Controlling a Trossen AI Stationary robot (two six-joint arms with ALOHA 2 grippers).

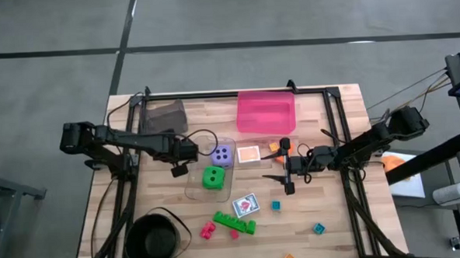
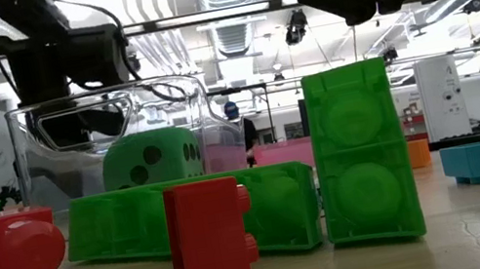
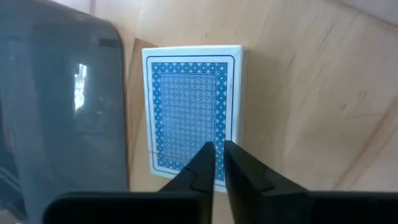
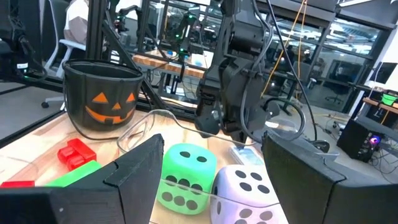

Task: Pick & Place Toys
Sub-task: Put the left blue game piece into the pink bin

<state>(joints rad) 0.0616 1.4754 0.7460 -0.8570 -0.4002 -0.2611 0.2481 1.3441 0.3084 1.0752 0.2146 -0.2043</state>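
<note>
I'm seeing my left gripper [image 3: 219, 163] hanging pinched closed and empty just over a blue-backed card deck [image 3: 193, 106] beside the clear bin [image 1: 193, 185] holding the green die [image 1: 213, 177] and purple die [image 1: 223, 154], while farther across my right gripper [image 1: 285, 173] is waiting with fingers spread, holding nothing.

The left pincer [image 1: 175, 171] hangs shut beside the clear bin [image 1: 194, 185], whose walls fence in 2 dice. The right pincer [image 1: 284, 175], fingers apart, has blocks and cards around it. A green brick [image 1: 234, 222] and card [image 1: 246, 204] crowd the front.
</note>
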